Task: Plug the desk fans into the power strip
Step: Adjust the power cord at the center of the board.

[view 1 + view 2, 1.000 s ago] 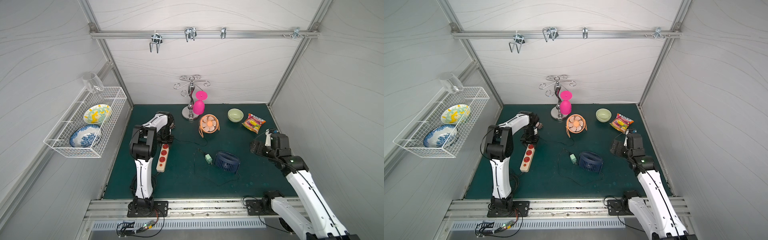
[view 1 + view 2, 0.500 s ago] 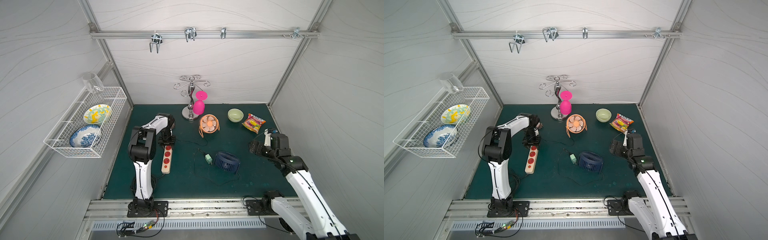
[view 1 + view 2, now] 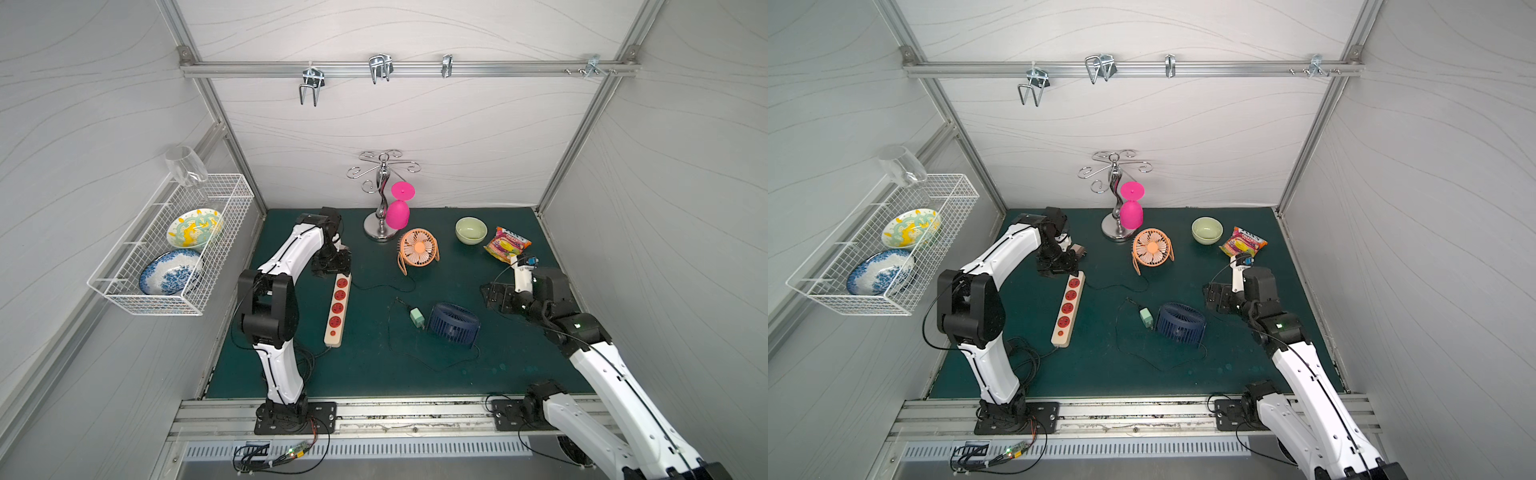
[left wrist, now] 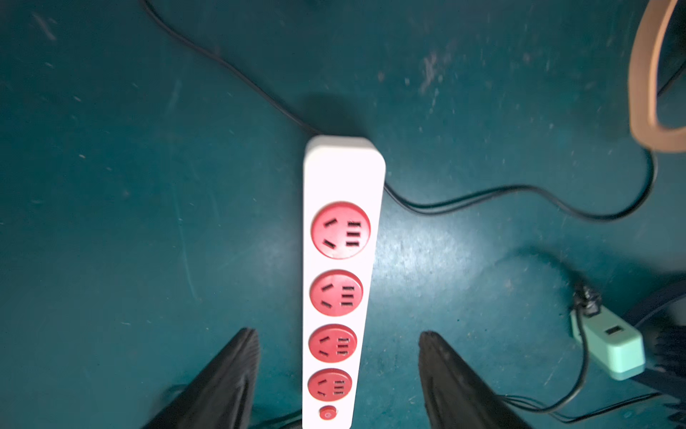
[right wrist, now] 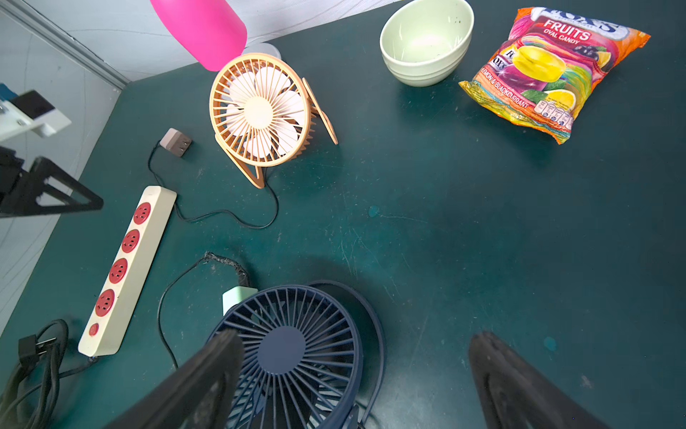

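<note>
With jaws spread, the left end effector (image 4: 337, 335) is straddling the probably light, stiff, slick power strip (image 4: 343, 171), best pinched across its narrow sides.

In both top views, looks down from high over the front at the whole dark green bench (image 3: 353, 374). Left wrist: close, straight down onto the long cream plastic power strip with round red sockets (image 4: 343, 174). Right wrist: low, slanting; shares that strip with all.
</note>
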Robot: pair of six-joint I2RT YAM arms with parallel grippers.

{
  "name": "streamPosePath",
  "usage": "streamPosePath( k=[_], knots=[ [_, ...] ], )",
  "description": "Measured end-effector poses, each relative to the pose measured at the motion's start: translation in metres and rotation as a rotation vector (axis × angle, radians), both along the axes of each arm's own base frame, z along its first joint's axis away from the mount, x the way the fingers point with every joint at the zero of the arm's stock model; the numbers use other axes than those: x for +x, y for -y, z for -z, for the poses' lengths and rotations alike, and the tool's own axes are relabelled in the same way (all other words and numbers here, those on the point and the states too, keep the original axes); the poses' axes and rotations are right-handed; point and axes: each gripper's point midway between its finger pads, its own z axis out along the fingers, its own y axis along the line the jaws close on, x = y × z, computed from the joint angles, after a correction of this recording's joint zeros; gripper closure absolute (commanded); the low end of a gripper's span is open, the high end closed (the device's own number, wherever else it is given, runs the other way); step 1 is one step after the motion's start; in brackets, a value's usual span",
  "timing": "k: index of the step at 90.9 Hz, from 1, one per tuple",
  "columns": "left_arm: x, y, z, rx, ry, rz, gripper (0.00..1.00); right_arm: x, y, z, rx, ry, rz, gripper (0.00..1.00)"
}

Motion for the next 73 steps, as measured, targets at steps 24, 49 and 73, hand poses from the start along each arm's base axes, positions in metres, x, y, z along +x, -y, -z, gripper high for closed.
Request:
streamPosePath(
  k=[24, 49, 73],
  knots=[
    [0.047, -0.039, 0.004, 0.0, 0.035, -0.105, 0.32, -0.004, -0.001, -0.001, -0.007, 0.001, -0.009, 0.01],
    [0.094, -0.069, 0.027, 0.0, 0.056, -0.172, 0.36, -0.01, 0.004, 0.001, -0.021, -0.01, 0.007, 0.01],
    [0.101, -0.075, 0.065, -0.037, -0.012, -0.223, 0.41, -0.011, 0.008, 0.001, -0.033, -0.009, 0.024, 0.01]
  ],
)
